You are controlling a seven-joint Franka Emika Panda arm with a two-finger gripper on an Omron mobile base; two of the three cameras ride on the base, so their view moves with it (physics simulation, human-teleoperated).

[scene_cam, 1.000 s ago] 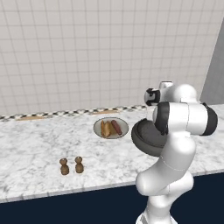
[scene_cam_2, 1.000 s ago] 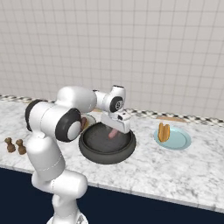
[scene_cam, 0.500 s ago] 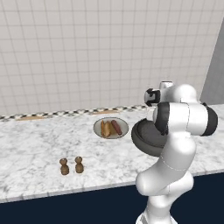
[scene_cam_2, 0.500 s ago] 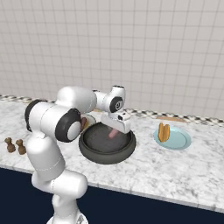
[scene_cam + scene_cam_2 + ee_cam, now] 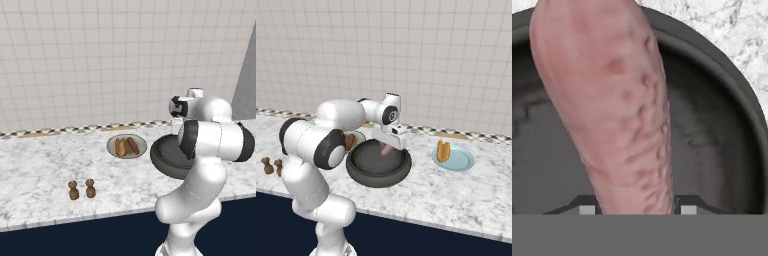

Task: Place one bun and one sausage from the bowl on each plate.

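- Clearly, the gripper [image 5: 633, 210] is closed around the sausage [image 5: 607, 100]: in the hand view the pink, bumpy sausage stands between the two finger tips and fills the gap between them.
- From the right base view, the gripper [image 5: 387, 148] reaches down inside the dark bowl [image 5: 358, 172], and the sausage [image 5: 386, 149] shows as a small pink piece under it. Whether the sausage rests on the bottom of the bowl or is already a little above it, I cannot tell.
- I think the grip is taken at one end of the sausage, so that the rest of it hangs free and can later be laid flat on a plate.
- Around the sausage, the inside of the bowl [image 5: 722, 130] looks bare, so I judge this is the last piece to take out.
- To one side, the pale teal-blue plate [image 5: 461, 161] has one bun [image 5: 443, 150] on it and no sausage, so this plate probably needs the held piece.
- On the other side, the beige-grey plate [image 5: 114, 145] already carries a bun [image 5: 121, 147] and a second sausage [image 5: 132, 145] side by side.
- Two small brown shakers [image 5: 82, 189] stand near the front edge of the marble counter [image 5: 35, 170], well apart from the work.
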